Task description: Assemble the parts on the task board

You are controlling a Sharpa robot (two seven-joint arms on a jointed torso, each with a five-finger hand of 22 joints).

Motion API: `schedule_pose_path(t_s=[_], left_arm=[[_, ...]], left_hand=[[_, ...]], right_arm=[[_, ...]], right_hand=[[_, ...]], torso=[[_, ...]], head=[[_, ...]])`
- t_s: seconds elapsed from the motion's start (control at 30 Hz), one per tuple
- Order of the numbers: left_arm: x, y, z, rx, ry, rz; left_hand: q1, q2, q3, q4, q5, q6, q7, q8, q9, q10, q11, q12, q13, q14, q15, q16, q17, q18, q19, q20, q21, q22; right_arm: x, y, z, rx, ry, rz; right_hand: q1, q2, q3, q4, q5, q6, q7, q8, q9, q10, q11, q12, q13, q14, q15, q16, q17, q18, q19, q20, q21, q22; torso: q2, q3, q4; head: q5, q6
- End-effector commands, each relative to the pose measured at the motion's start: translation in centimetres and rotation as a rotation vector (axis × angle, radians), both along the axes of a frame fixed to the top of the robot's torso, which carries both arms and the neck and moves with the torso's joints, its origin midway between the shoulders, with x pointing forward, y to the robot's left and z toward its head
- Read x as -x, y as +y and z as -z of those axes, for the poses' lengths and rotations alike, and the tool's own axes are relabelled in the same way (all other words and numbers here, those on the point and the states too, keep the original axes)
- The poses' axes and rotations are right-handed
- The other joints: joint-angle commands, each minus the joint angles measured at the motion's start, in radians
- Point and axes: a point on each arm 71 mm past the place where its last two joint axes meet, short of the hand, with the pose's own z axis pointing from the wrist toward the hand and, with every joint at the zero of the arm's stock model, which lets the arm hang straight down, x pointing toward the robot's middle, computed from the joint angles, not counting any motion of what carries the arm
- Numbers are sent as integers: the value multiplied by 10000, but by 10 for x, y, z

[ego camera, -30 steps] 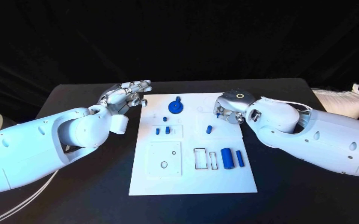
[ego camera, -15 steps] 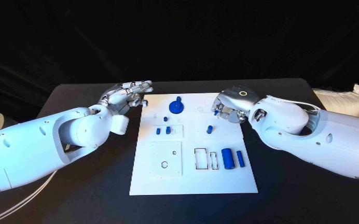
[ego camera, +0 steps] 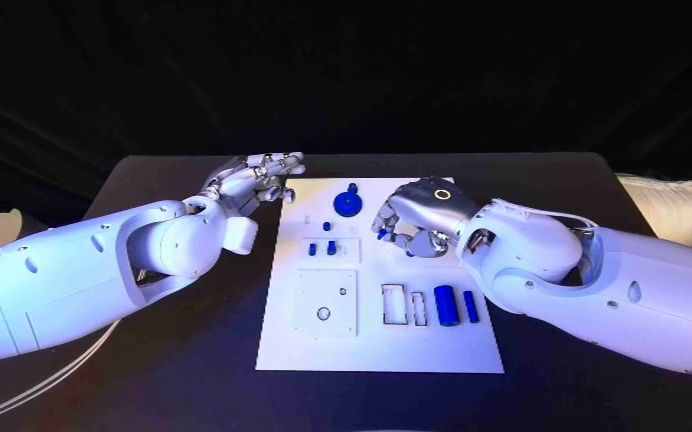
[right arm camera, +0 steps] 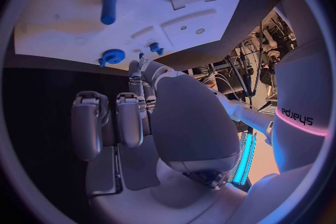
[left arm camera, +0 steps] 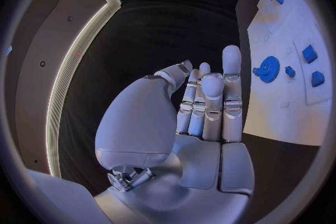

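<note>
The white task board [ego camera: 375, 347] lies mid-table. A blue gear [ego camera: 348, 202] sits at its far end, two short blue pegs [ego camera: 323, 248] lie left of centre, and two blue cylinders [ego camera: 456, 305] lie at the right. My right hand [ego camera: 418, 217] hovers over the board's far right part with its fingers closed on a small blue peg. In the right wrist view another blue peg [right arm camera: 108, 9] lies on the board ahead of the right hand [right arm camera: 140, 123], apart from it. My left hand [ego camera: 260, 180] floats beside the board's far left corner, fingers straight and empty.
A square recessed plate [ego camera: 326, 302] and two narrow frames [ego camera: 401, 305] take up the board's near half. In the left wrist view the gear [left arm camera: 268, 69] lies to one side of my raised left hand [left arm camera: 203, 106]. Black tabletop [ego camera: 173, 362] surrounds the board.
My right hand has moved left and up over the board, and now hides a small peg on the board in the head view. The left hand has stayed put.
</note>
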Motion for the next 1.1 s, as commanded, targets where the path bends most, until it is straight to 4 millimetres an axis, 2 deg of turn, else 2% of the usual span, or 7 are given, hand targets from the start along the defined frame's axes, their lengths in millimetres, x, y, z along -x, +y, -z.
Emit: schedule_pose_path(t_s=[0.03, 0.1, 0.37, 0.5, 0.6, 0.77, 1.1], left_arm=[[0, -3, -1, 51, -154, 138], [1, -3, -2, 62, -157, 159], [2, -6, -2, 99, -156, 243], [2, -7, -2, 114, -162, 269], [2, -7, -2, 114, -150, 282], [2, -7, -2, 101, -131, 278], [3, -7, -2, 97, -117, 280]], left_hand=[[-32, 105, -82, 3, 16, -89, -11, 41, -9, -43, 2, 32, 17, -90, 1, -28, -8, 105, 40, -11, -56, -17], [-32, 105, -82, 3, 16, -89, -11, 41, -9, -43, 2, 32, 17, -90, 1, -28, -8, 105, 40, -11, -56, -17], [-45, 106, -96, 3, 16, -104, -5, 41, -9, -66, 8, 50, 20, -101, 7, -32, -26, 104, 38, -6, -67, -25], [-45, 106, -96, 3, 16, -104, -5, 41, -9, -66, 8, 50, 20, -101, 7, -32, -26, 104, 38, -6, -67, -25], [-45, 106, -96, 3, 16, -104, -5, 41, -9, -66, 8, 50, 20, -101, 7, -32, -26, 104, 38, -6, -67, -25], [-45, 106, -96, 3, 16, -104, -5, 41, -9, -66, 8, 50, 20, -101, 7, -32, -26, 104, 38, -6, -67, -25], [-45, 106, -96, 3, 16, -104, -5, 41, -9, -66, 8, 50, 20, -101, 7, -32, -26, 104, 38, -6, -67, -25]], right_arm=[[10, 15, 8, -71, 301, -547], [14, 22, 14, -86, 482, -751], [24, 42, 38, -22, 1131, -1213], [24, 44, 45, 86, 1304, -1243], [23, 47, 48, 109, 1383, -1286], [24, 50, 52, 172, 1505, -1363], [24, 53, 59, 283, 1643, -1386]], right_hand=[[-112, 5, 79, -3, 21, 26, 45, 24, 17, 59, 20, -36, -11, 706, -43, 40, 600, 176, 130, -40, 16, 693], [-113, 2, 81, -6, 21, 24, 46, 23, 18, 57, 21, -37, -12, 706, -41, 40, 600, 176, 129, -39, 14, 690], [-119, -10, 94, -27, 26, 18, 57, 14, 20, 48, 29, -43, -20, 704, -30, 34, 591, 180, 121, -34, 2, 674], [-124, -12, 100, -33, 27, 15, 62, 10, 20, 45, 33, -45, -23, 703, -25, 32, 587, 180, 121, -31, 1, 673], [-148, -23, 107, -42, 26, 4, 75, -1, 22, 33, 46, -49, -31, 701, -12, 28, 580, 182, 116, -23, -7, 664], [-212, -50, 102, -41, 23, -7, 88, -15, 25, 20, 65, -50, -41, 701, 9, 35, 588, 182, 115, -8, -10, 661], [-221, -59, 102, -47, 24, -9, 90, -18, 26, 18, 66, -50, -43, 699, 15, 29, 578, 184, 111, -4, -17, 652]], torso=[[3, -2, -25], [9, 2, -14], [6, -4, -5], [10, 4, 2], [7, -7, -10], [16, 11, -13], [16, 8, -6]], head=[[108, -30], [179, -69], [315, -145], [358, -168], [386, -188], [414, -227], [492, -306]])
